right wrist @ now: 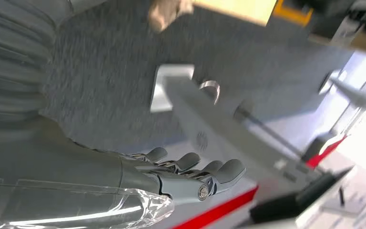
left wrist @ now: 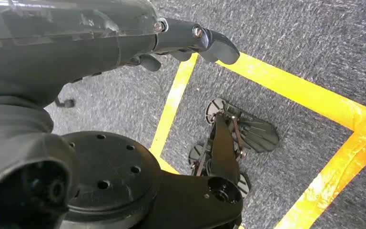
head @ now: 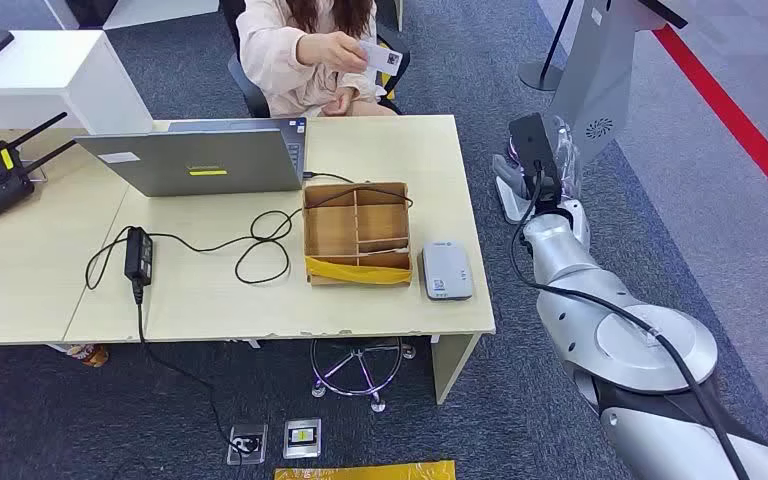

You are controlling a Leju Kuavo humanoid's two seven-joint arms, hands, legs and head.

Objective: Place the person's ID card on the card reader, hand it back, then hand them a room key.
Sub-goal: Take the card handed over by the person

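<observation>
Your right robot hand (right wrist: 190, 174) is empty, fingers loosely extended, beside the surface (head: 380, 300); the person (head: 300, 45) holds the ID card (head: 381, 56). Card reader (head: 446, 270) waits; everything remains.

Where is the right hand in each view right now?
Head view: right hand off the table's right end, beside the grey stand.
Left wrist view: not in it.
Right wrist view: right hand close up, grey stand beyond it.
Shared landmark: the grey stand.
</observation>
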